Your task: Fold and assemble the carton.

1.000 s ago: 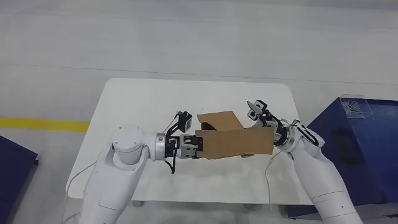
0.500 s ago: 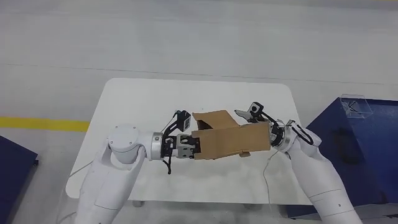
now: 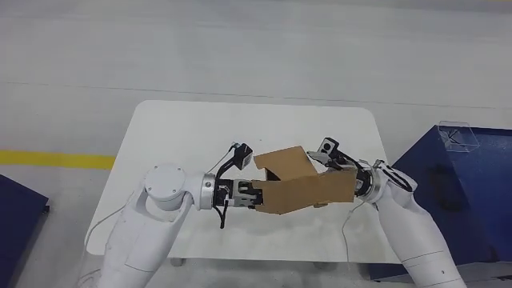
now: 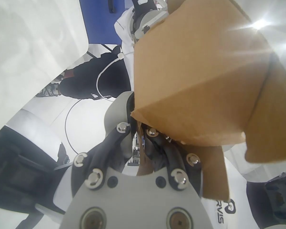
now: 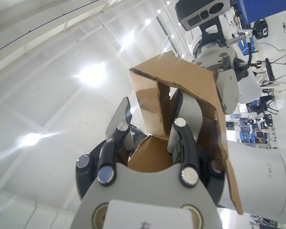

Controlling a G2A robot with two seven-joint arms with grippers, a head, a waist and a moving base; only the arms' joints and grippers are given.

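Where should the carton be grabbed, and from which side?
By the carton's thin end flap, approached endwise, as the left gripper does. It hangs tilted; its broad panels look too wide to span, but a flap edge slips between jaws.

Carton point(image 3: 304, 182): was matt brown cardboard, ragged at the edges.
Desk point(image 3: 184, 136): had a smooth white top, faintly shiny.
Left hand point(image 4: 139, 132): black plastic links, shiny metal pins.
Right hand point(image 5: 152, 101): smooth pale-grey fingers point(image 5: 189, 113).

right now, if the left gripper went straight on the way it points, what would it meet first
The carton; the left gripper is shut on its near flap, so it would likely press into the box.
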